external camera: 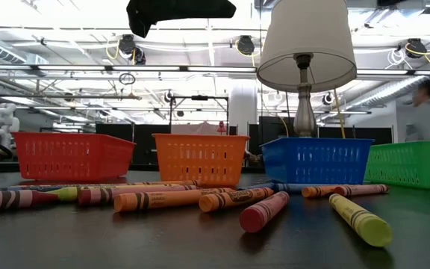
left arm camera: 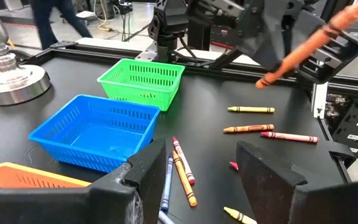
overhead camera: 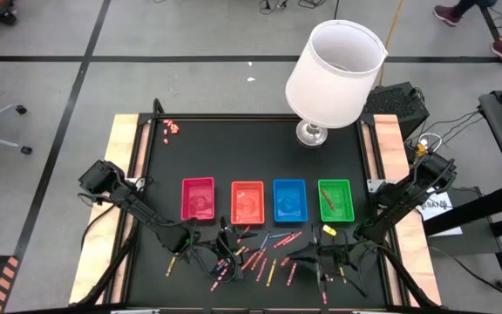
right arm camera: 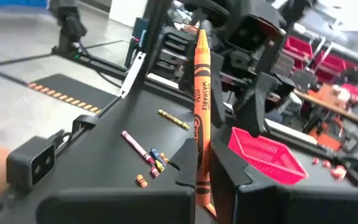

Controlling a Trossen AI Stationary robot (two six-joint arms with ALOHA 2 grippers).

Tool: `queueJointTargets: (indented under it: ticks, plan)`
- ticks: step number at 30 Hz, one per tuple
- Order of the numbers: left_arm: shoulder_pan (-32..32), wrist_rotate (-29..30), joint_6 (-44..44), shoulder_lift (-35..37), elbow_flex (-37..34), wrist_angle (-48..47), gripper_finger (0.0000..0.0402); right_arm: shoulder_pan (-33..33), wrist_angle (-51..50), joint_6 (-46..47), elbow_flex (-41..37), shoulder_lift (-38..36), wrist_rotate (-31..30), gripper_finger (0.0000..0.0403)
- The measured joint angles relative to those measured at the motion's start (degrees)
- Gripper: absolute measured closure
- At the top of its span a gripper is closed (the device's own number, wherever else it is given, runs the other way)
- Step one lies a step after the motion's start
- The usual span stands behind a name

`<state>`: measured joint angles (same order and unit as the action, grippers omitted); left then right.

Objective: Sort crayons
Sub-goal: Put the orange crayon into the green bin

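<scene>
Right tool (right arm camera: 202, 180) clamped on orange crayon (right arm camera: 201, 93), lower end. Light, stiff, waxy, snappable: better gripped mid-shaft. Left tool (left arm camera: 197, 180) open, empty.

Four trays (overhead camera: 266, 200) stand in a row from nine to three o'clock across the desk (overhead camera: 338, 157) centre. The lamp (overhead camera: 333, 75) stands at one o'clock behind them. Crayons (overhead camera: 260, 255) lie scattered at six o'clock before the trays, between the left hand (overhead camera: 222, 249) and right hand (overhead camera: 310, 255).
</scene>
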<state>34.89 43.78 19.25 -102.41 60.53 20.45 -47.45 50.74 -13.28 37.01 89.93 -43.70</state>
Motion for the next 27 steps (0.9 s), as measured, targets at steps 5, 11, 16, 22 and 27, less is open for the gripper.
queueJointTargets:
  ticks: [5,11,16,22,27]
  plan:
    - [0.0,-0.1,0.7,0.0,0.0,0.0,0.0206,2.0,-1.4,6.2,0.0,0.0,0.0,0.0397]
    - [0.1,-0.4,1.7,-0.2,0.0,0.0,0.0206,5.1,-5.1,14.0,0.0,0.0,0.0,0.0397]
    - [0.1,-0.9,3.3,-1.8,0.0,0.0,0.0206,7.2,-7.8,18.2,0.0,0.0,0.0,0.0397]
    - [0.1,-1.7,6.1,-3.1,0.0,-0.1,0.0206,8.7,-7.7,18.5,0.0,0.0,0.2,0.0397]
    - [0.8,-2.0,8.9,-3.1,0.0,0.1,0.0206,8.9,-8.6,9.9,0.0,0.0,0.2,0.0397]
